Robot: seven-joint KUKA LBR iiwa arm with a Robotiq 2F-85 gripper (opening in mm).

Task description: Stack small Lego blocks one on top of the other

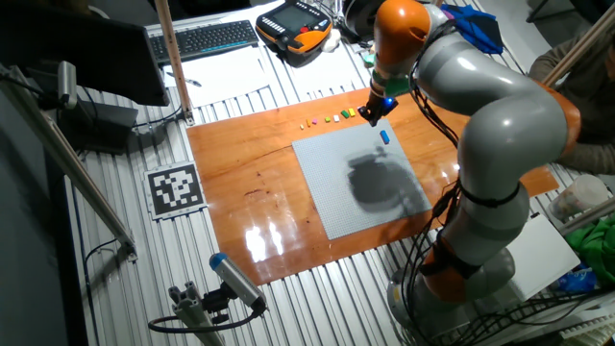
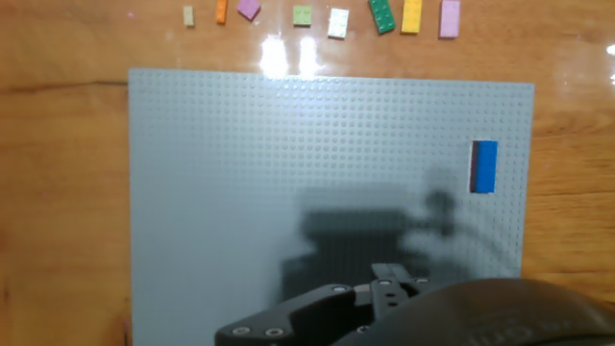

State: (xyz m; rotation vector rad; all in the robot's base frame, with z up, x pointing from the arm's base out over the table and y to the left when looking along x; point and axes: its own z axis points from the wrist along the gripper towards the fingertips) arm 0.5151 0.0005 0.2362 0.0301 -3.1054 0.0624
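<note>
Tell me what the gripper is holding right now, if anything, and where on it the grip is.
It cannot be told: the gripper hangs above the row of bricks, its fingertips hidden in both views. The blue brick lies free on the grey baseplate.

The fixed view looks down at an angle from high up and well back, taking in the whole glossy orange-brown wooden surface (image 1: 240, 183), with the flat grey studded baseplate (image 1: 360, 183) at frame centre. The hand view looks almost straight down from much nearer, so that the baseplate (image 2: 288, 173) fills most of the frame (black hand hardware cuts into the lower edge). Both views share the baseplate, the small blue rectangular brick (image 1: 385, 137) (image 2: 483, 166) on it, and the row of tiny coloured plastic bricks (image 1: 332, 119) (image 2: 327, 17) beyond it.
</note>
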